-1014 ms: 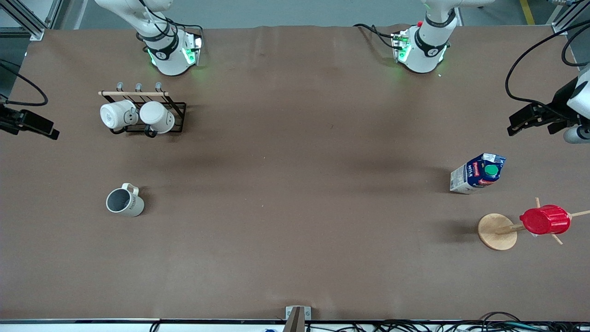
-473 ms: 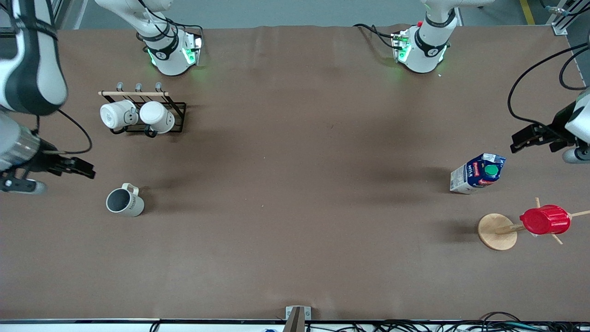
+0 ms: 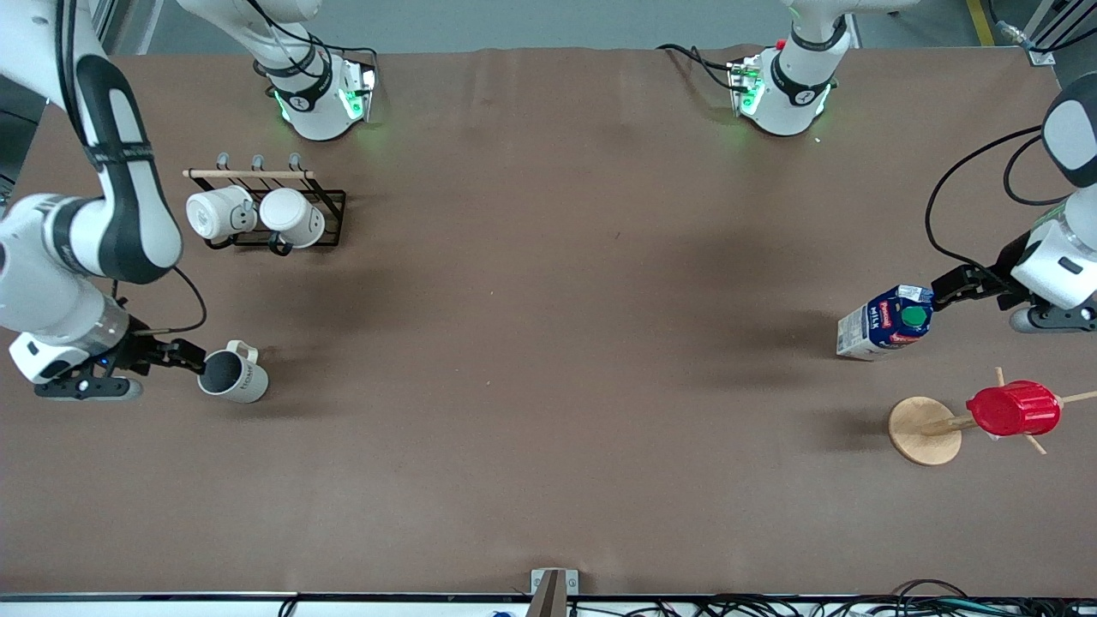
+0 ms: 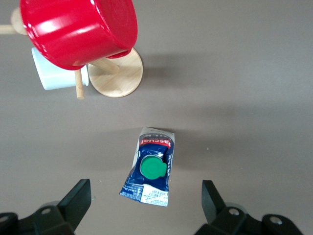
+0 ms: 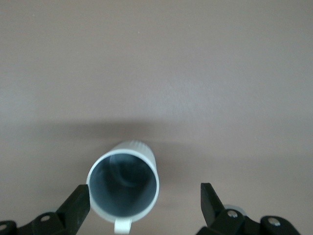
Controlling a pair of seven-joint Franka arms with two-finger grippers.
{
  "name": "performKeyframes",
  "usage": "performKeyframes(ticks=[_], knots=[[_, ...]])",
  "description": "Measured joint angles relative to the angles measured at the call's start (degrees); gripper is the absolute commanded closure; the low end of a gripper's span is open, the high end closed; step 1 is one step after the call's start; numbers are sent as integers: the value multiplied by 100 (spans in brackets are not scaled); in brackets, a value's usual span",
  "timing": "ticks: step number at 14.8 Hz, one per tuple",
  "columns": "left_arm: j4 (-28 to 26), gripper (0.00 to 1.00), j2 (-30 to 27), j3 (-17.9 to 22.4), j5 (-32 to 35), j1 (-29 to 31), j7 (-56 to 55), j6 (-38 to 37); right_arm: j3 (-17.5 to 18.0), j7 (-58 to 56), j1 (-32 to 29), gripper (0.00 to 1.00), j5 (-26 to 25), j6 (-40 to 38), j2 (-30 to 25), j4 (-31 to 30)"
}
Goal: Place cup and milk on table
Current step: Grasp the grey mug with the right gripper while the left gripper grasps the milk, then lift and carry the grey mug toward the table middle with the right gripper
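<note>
The cup, a white mug with a grey inside, stands upright on the brown table toward the right arm's end. My right gripper is open some way above it. In the right wrist view the cup shows below and between the spread fingers of that gripper, untouched. The milk, a blue-and-white carton with a green cap, stands toward the left arm's end. My left gripper hangs open well above it. In the left wrist view the milk lies well below and ahead of this gripper.
A black wire rack with two white mugs stands near the right arm's base. A wooden stand carrying a red ribbed cup sits nearer the front camera than the milk; the left wrist view shows that red cup.
Both arms have swung in from the table's ends. The right gripper has come down toward the cup and the left gripper toward the milk. Both stay open; cup and milk have not moved.
</note>
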Motion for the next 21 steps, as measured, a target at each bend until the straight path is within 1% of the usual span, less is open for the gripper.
performKeyframes(ticks=[2, 5, 7, 8, 9, 10, 11, 12, 13, 14, 15, 16, 19, 21], knots=[[-6, 0, 158, 67, 9, 1, 90, 116, 1, -133, 0, 0, 0, 395, 147, -201], [-17, 0, 303, 105, 10, 3, 131, 235, -1, -403, 0, 0, 0, 618, 302, -267], [-93, 0, 365, 105, 10, 1, 144, 440, -3, -478, -1, 0, 0, 722, 399, -268], [-140, 0, 386, 105, 10, 0, 155, 528, -3, -496, -1, 2, 0, 754, 444, -268], [-171, 0, 399, 105, 10, 0, 163, 569, -3, -504, -2, 8, 0, 776, 497, -269], [-199, 0, 406, 104, 10, -1, 176, 578, -3, -505, -3, 19, 3, 792, 549, -268], [-240, 0, 415, 104, 10, -2, 227, 580, -3, -505, -4, 33, 4, 809, 591, -268], [-286, 0, 435, 103, 10, -3, 333, 586, -3, -505, -5, 49, 7, 820, 623, -268], [-314, 0, 471, 103, 10, -3, 434, 601, -4, -504, -7, 69, 10, 820, 637, -268], [-321, 0, 510, 103, 10, -4, 496, 623, -4, -503, -8, 83, 12, 819, 638, -267], [-322, 0, 543, 103, 10, -8, 546, 642, -4, -496, -9, 95, 17, 819, 637, -260], [-323, 0, 568, 101, 10, -15, 569, 646, -4, -476, -9, 100, 27, 819, 637, -254], [-331, 0, 673, 92, 10, -40, 612, 662, -5, -380, -10, 100, 64, 682, 636, -200], [-331, 0, 744, 83, 10, -49, 612, 687, -2, -258, -9, 100, 76, 127, 610, 34]])
